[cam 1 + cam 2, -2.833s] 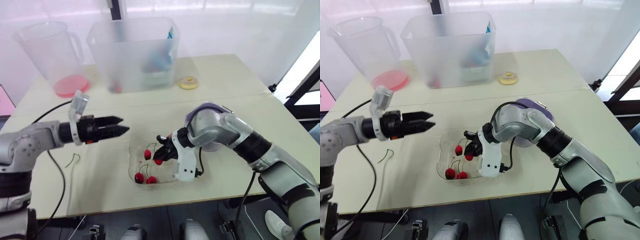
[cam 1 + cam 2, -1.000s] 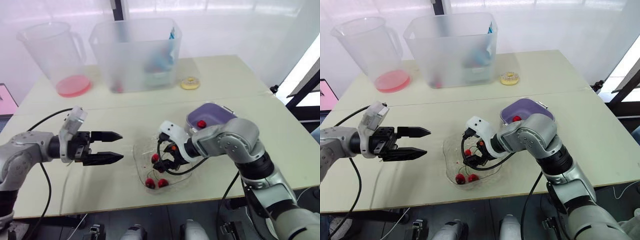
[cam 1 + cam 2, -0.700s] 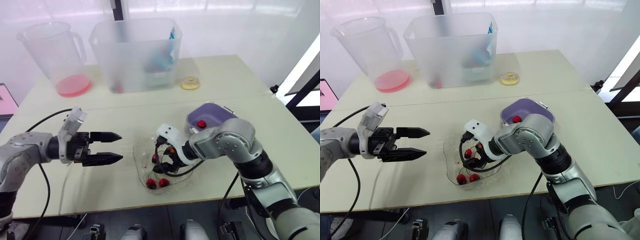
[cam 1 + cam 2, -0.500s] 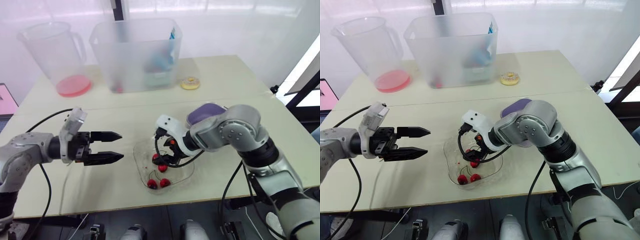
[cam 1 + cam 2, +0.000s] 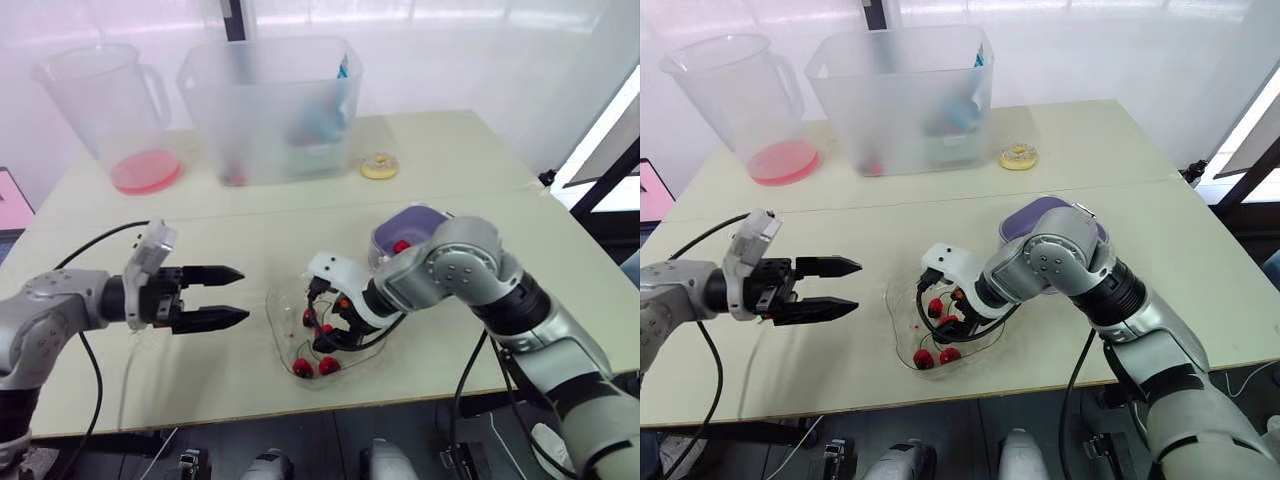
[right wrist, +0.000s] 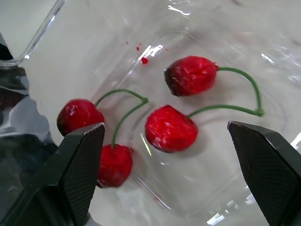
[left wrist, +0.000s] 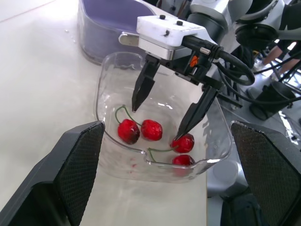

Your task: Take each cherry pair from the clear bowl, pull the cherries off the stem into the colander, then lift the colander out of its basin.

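Your table (image 5: 480, 160) carries the purple colander (image 5: 418, 222), just beside the clear bowl (image 5: 276, 312). Your left gripper (image 5: 241, 294) hangs spread open beside the bowl. Your right gripper (image 7: 157, 121) is spread open inside it, over 2 cherry pairs (image 6: 170, 128), grasping nothing.

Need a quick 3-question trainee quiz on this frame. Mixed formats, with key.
1. True or false: the right end effector, inside the clear bowl, is shut.
2. How many cherries lie in that bowl? A two, B four, C six.
3. Fill in: the open left end effector hovers on the robot's ___ side of the bowl.
Key: 1 false, it is open; 2 B; 3 left.
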{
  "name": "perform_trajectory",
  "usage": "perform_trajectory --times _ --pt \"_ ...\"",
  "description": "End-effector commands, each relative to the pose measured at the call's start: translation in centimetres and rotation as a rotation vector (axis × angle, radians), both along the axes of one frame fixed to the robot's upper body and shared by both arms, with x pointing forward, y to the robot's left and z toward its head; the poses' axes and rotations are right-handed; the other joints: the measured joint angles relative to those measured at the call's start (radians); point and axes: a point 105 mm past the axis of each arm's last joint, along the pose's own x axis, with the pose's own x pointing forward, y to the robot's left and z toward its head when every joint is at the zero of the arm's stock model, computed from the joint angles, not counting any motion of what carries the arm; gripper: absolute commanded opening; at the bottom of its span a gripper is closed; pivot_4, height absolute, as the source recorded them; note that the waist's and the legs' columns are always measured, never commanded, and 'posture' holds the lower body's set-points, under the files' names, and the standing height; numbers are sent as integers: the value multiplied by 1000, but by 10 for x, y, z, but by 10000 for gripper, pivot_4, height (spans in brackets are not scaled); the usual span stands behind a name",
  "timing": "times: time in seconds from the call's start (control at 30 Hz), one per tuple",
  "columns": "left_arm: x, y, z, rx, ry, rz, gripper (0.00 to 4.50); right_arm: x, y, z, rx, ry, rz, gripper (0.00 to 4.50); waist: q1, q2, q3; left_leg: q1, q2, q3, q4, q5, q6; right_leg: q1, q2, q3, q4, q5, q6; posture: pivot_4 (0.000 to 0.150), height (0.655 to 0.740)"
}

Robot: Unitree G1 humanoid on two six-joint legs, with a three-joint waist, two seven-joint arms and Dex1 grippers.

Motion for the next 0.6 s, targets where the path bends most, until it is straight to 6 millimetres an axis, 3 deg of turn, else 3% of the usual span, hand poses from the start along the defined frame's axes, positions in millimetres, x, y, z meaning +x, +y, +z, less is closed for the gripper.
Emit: perform_trajectory --times 0.03,0.07,0.2,0.5,0.6 --pt "-1 -1 5 20 -50 -1 45000 1 0 -3 -27 -9 -5 44277 0 0 0 0 0 0 0 0 0 0 0 0 0 0 0 1500 7400" --pt "-1 -1 5 20 -51 0 45000 2 -1 -5 -33 -9 -10 44277 1 0 0 0 0 0 0 0 0 0 0 0 0 0 0 1500 7400" --pt "-1 -1 7 17 -54 0 45000 3 -2 -6 -44 -16 -12 32404 0 0 0 0 0 0 0 0 0 0 0 0 0 0 0 1500 7400" --pt "0 -3 5 21 -55 -2 45000 4 -2 -10 -57 -33 -12 32404 1 0 0 0 0 0 0 0 0 0 0 0 0 0 0 1500 7400" --pt "2 -5 6 21 -58 -1 45000 5 -2 -10 -60 -41 -16 25097 1 0 0 0 0 0 0 0 0 0 0 0 0 0 0 1500 7400"
